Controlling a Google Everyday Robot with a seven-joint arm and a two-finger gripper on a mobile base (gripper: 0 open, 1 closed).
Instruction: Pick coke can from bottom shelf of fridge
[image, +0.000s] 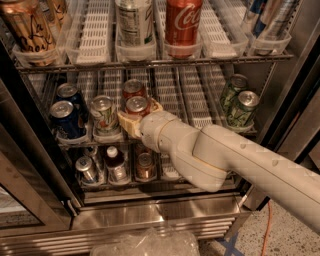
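Note:
The red coke can (136, 105) stands at the front of its lane on a wire shelf of the fridge (150, 216), with a second red can (133, 88) right behind it. My gripper (142, 115) has reached in from the right. Its cream fingers (128, 123) stand on either side of the front red can, close against it, with the jaws apart. The can rests on the shelf, and its lower body is hidden by the gripper. My pale arm (235, 160) crosses the lower right of the view.
A white-and-green can (104, 113) and blue cans (64, 118) stand left of the coke can, green cans (242, 107) at the right. The lowest shelf holds a silver can (86, 169), a small bottle (116, 165) and a copper-brown can (145, 165). A Coke can (182, 22) stands above.

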